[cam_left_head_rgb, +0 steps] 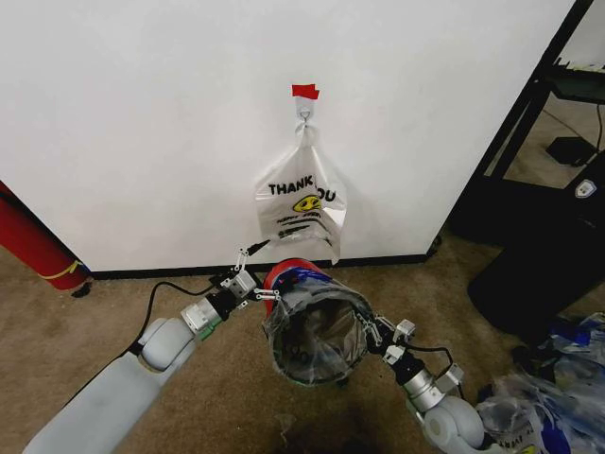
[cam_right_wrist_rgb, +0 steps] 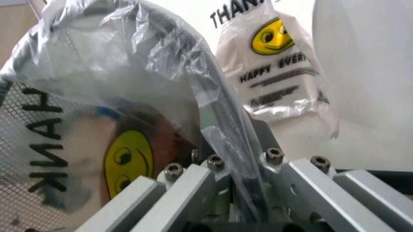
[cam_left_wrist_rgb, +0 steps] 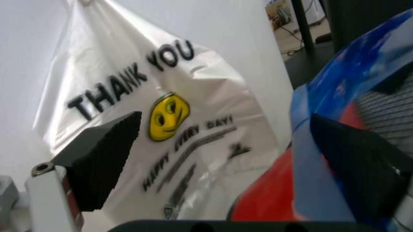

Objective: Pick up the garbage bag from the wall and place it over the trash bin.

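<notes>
The garbage bag (cam_left_head_rgb: 317, 326) sits in the lower centre of the head view, already stretched over the trash bin (cam_left_head_rgb: 284, 274), its clear film and blue strip wrapping the black rim. The bin is tilted, its long axis leaning so the mouth faces the camera and the red base points back toward the wall. The left hand (cam_left_head_rgb: 253, 281) is just left of the bin at its upper rim, fingers spread apart beside the blue plastic. The right hand (cam_left_head_rgb: 386, 339) is at the bin's lower right edge, closed on the bag film and rim. On the white wall (cam_left_head_rgb: 142, 113) above, a second "THANK YOU" smiley bag (cam_left_head_rgb: 301, 203) hangs from a hook (cam_left_head_rgb: 305, 112). Brown carpet (cam_left_head_rgb: 113, 312) covers the floor.
</notes>
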Tool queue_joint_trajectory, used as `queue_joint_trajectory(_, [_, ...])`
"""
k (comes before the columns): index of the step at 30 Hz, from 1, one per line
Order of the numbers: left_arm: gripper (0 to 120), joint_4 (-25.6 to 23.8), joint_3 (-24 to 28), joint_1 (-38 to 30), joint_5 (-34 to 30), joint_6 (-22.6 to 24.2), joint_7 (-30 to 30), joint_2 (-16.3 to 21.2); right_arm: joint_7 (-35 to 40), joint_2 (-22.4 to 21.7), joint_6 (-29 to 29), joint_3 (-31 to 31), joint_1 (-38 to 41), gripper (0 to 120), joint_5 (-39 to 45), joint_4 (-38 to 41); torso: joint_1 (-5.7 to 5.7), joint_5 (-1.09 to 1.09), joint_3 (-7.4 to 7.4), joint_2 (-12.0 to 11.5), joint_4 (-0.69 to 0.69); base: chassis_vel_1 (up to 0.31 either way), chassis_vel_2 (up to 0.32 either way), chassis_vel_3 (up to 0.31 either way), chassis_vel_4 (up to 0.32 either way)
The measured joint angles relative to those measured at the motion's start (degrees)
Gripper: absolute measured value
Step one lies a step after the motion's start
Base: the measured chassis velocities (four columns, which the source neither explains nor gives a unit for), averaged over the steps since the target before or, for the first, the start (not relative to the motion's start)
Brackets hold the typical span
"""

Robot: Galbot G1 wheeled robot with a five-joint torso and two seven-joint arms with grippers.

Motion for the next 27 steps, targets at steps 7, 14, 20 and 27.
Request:
queue_joint_trajectory(7, [100,-0.1,-0.5,0.3,-2.9,-2.1,6.0,0.1,0.3,0.0,0.0,0.1,-0.2,0,0.9,0.2,0.0,0.01,0.0,0.0,0.02,0.0,0.0,0.0,0.0])
queue_joint_trajectory(14, [100,-0.6,-1.1,0.6,-6.7,-4.8,10.8,-0.4,4.6,0.8,-0.5,-0.9,0.5,0,3.5,0.1,0.0,0.0,-0.01,0.0,0.0,0.0,0.0,0.0,0.0])
queue_joint_trajectory(20, [100,-2.0,-1.6,1.2,-11.9,-5.8,7.2,-1.4,8.7,1.3,-1.8,-2.3,0.8,0,5.8,0.5,0.0,0.01,0.0,0.0,0.0,0.0,0.0,0.0,0.0])
queue_joint_trajectory(27, [100,-2.7,-1.6,1.6,-13.1,-5.5,3.8,-2.3,8.9,1.1,-2.5,-2.9,1.0,0,6.1,0.7,0.0,0.01,-0.01,0.0,0.0,0.0,0.0,0.0,0.0])
